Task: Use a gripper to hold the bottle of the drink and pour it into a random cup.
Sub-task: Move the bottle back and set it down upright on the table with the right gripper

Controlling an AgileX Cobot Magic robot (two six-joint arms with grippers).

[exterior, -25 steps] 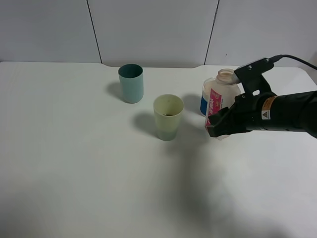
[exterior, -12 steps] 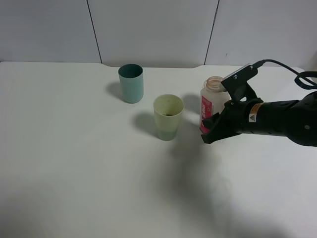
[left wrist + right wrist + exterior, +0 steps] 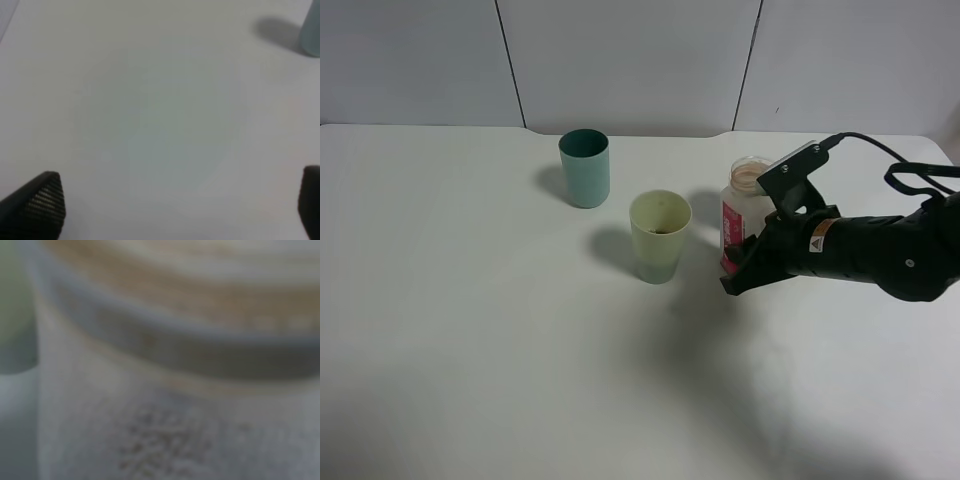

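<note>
My right gripper (image 3: 738,268) reaches in low from the right, clamped on the bottle of the drink (image 3: 740,212), which I see standing upright just right of the cup (image 3: 659,236). Its wrist camera shows only blurred bottle wall (image 3: 165,390). Left gripper (image 3: 175,210) fingers stand wide apart over the table (image 3: 150,100).

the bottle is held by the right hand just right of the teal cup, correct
Not quite. In the exterior high view the right hand holds the bottle just right of the pale yellow-green cup; the teal cup stands farther back and left.
</note>
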